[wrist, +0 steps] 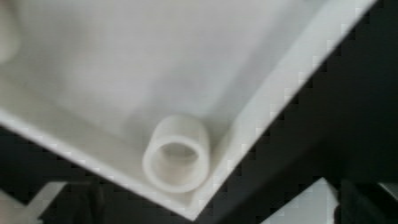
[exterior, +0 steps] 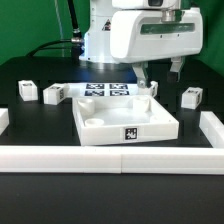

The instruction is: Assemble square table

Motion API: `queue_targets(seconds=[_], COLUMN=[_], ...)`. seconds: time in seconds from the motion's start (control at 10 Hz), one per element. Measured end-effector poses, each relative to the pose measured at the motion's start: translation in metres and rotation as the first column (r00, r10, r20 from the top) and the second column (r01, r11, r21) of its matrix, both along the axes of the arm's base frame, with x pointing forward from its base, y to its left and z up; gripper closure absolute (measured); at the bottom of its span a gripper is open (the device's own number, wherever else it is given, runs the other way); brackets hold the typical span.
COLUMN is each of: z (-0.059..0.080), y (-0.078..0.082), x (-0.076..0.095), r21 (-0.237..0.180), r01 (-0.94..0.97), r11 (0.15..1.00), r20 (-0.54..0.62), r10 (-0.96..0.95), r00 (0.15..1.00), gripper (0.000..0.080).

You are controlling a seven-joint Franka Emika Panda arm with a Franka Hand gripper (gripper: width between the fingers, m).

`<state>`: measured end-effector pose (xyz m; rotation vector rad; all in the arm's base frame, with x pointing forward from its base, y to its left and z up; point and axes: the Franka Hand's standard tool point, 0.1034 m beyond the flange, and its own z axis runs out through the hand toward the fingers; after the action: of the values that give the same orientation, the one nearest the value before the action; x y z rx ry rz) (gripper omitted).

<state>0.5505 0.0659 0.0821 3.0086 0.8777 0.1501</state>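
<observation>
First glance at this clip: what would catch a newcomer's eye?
The large white square tabletop lies rim-up mid-table, a black-and-white tag on its near side, with the open, empty gripper hanging over its far corner on the exterior view's right. The wrist view shows a round raised socket inside a corner of the top. Small tagged leg blocks lie loose on both sides.

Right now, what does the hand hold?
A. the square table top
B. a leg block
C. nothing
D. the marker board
C: the hand is open and empty above the far corner of the square table top, and the leg blocks lie apart from it.
</observation>
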Motion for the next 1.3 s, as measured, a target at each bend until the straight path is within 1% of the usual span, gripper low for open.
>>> queue_targets(seconds=[0.1,0.2,0.3,0.5,0.6,0.8,0.9,1.0,1.1,1.2,1.3], z=[0.000,0.001,0.002,0.002,0.002,0.002,0.003,0.006,0.006,0.003,0.001], y=[0.009,0.017,0.017,0.018,0.018,0.015,0.002,-0.009,-0.016,-0.021,-0.026], x=[-0.001,-0.001,0.001,0.000,0.000,0.000,-0.004,-0.003,-0.006,-0.012,-0.014], r21=[0.024,0.056,0.072,0.081,0.082,0.076,0.057,0.046,0.022,0.007,0.005], r01=[0.109,0.252,0.316,0.403,0.410,0.343,0.213,0.107,-0.063,-0.171,-0.191], r11=[0.994,0.966,0.946,0.912,0.908,0.936,0.975,0.993,0.998,0.985,0.982], r20=[-0.007,-0.026,-0.033,-0.045,-0.046,-0.039,-0.034,-0.024,-0.005,0.002,0.011], r10=[-0.109,-0.251,-0.314,-0.401,-0.408,-0.341,-0.211,-0.106,0.063,0.171,0.191], r00=[0.994,0.968,0.949,0.915,0.912,0.939,0.977,0.994,0.998,0.985,0.982], gripper=[0.0150,0.0150,0.0150,0.0150,0.0150,0.0150,0.0150,0.0150,0.0150,0.0150,0.0150])
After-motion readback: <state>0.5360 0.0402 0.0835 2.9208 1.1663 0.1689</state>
